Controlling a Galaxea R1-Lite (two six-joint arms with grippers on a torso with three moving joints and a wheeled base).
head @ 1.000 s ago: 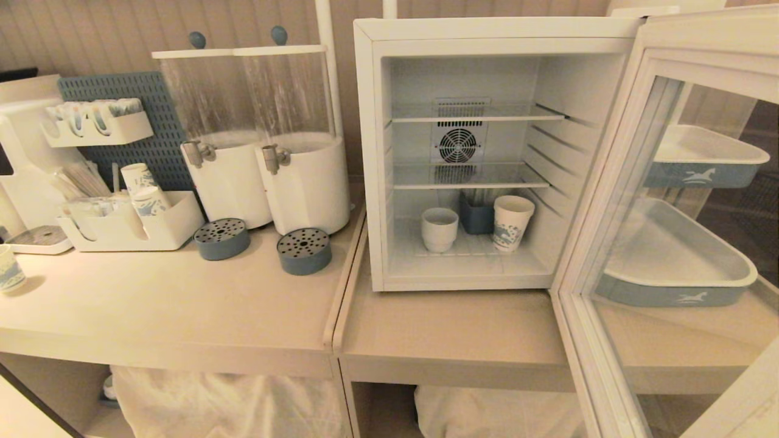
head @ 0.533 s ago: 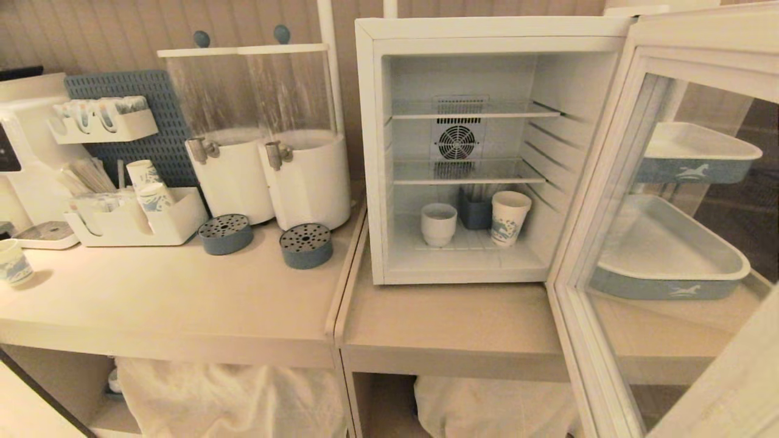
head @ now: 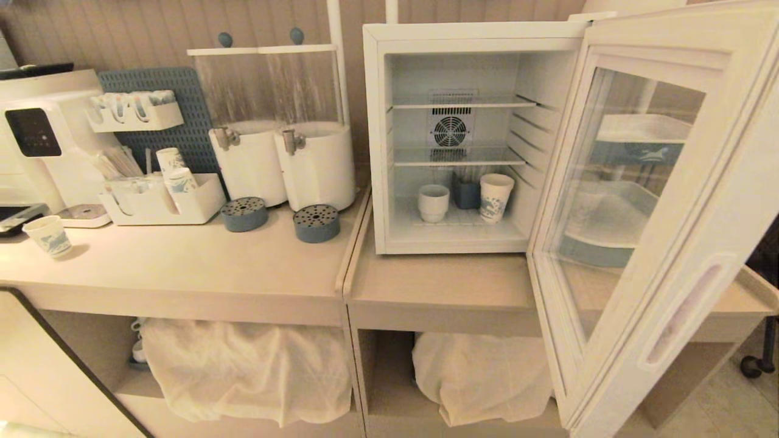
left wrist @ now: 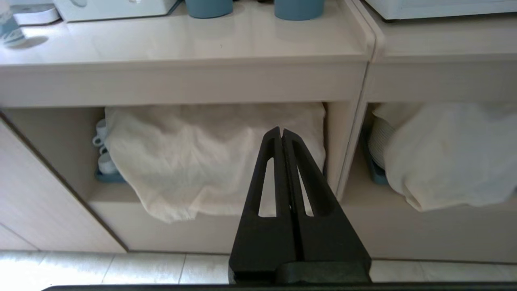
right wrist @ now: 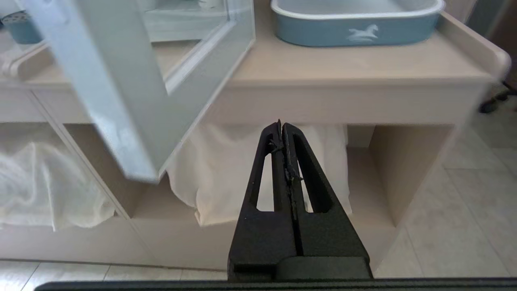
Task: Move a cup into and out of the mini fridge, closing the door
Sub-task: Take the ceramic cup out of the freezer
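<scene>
The white mini fridge (head: pixel 374 140) stands on the right counter with its glass door (head: pixel 645 231) swung wide toward me. On its floor, left of a printed paper cup (head: pixel 494 198), sits the plain white cup (head: pixel 433 202). Neither arm shows in the head view. My left gripper (left wrist: pixel 281 130) is shut and empty, hanging low in front of the cloth-covered shelf under the left counter. My right gripper (right wrist: pixel 281 123) is also shut and empty, below the counter edge, with the door (right wrist: pixel 101 81) hanging over it to one side.
Two white drink dispensers (head: pixel 286 152) and two blue-grey drip cups (head: pixel 316 223) stand left of the fridge. A cup organiser (head: pixel 158 201), a water machine (head: pixel 36 134) and a lone paper cup (head: pixel 48 235) fill the far left. A blue tray (right wrist: pixel 359 20) sits behind the door.
The whole head view has shifted: the camera has drawn back, so fridge and counter look smaller and the under-counter shelves show. The things themselves have not moved, and the door stays open.
</scene>
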